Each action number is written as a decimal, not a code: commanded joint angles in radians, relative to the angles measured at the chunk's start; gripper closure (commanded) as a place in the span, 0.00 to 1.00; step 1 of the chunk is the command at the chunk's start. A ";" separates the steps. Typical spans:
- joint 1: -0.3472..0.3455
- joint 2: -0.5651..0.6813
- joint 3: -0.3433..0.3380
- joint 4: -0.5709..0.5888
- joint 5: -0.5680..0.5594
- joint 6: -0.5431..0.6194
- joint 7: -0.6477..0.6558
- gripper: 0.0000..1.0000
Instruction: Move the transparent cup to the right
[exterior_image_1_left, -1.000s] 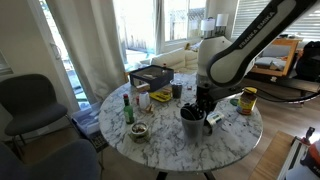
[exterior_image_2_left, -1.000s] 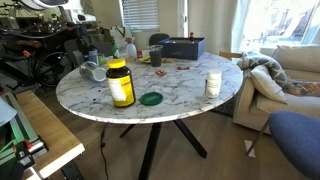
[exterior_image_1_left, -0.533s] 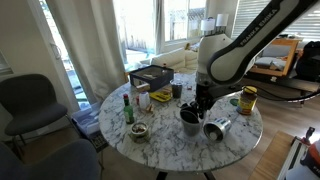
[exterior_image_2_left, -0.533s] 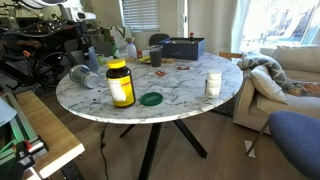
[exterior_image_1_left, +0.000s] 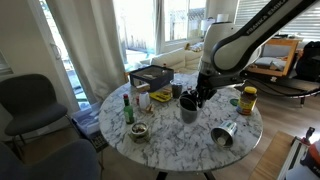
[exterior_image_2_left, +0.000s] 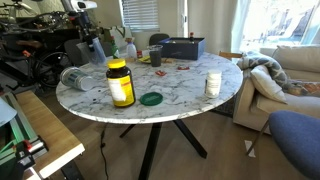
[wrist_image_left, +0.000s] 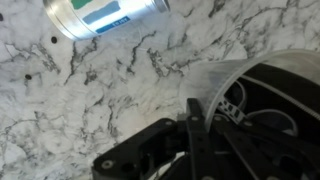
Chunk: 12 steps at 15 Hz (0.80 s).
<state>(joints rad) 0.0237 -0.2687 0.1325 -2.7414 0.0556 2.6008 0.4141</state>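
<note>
2 opposite table (exterior_image_1_left: 168, 142) views, wrist close-up

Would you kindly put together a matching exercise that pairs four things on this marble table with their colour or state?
Things:
1. silver can
2. bottle
3. jar
4. box

Colour or state:
A. yellow label
B. lying on its side
C. dark blue, rectangular
D. green, upright

Pairs: 1-B, 2-D, 3-A, 4-C
</note>
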 joint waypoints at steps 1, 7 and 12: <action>-0.052 -0.009 0.020 0.004 -0.066 0.053 0.087 0.99; -0.141 0.071 -0.061 0.152 0.006 0.053 0.160 0.99; -0.145 0.063 -0.069 0.146 -0.009 0.076 0.181 0.99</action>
<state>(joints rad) -0.1210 -0.2059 0.0674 -2.6004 0.0439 2.6753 0.5584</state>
